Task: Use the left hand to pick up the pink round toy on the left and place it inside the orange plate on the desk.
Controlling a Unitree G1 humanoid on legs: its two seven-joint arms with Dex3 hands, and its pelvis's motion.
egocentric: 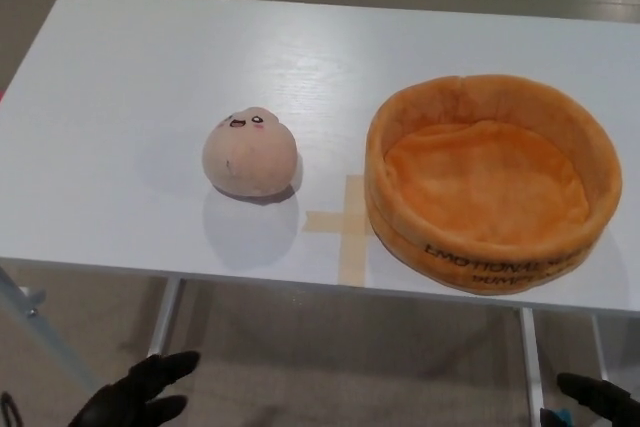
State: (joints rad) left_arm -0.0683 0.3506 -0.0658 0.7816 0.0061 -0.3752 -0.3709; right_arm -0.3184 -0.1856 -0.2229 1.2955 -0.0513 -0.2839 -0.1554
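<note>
The pink round toy, a plush ball with a small face, sits on the white desk left of centre. To its right stands the orange plush plate, a round soft bowl with nothing in it. My left hand shows at the bottom left, below the desk's front edge, with its black fingers spread apart and holding nothing. Only a black tip of my right hand shows at the bottom right corner, too little to tell its state.
A cross of tan tape marks the desk between toy and plate. Metal desk legs run down below the front edge. Floor lies beyond the desk's far edge.
</note>
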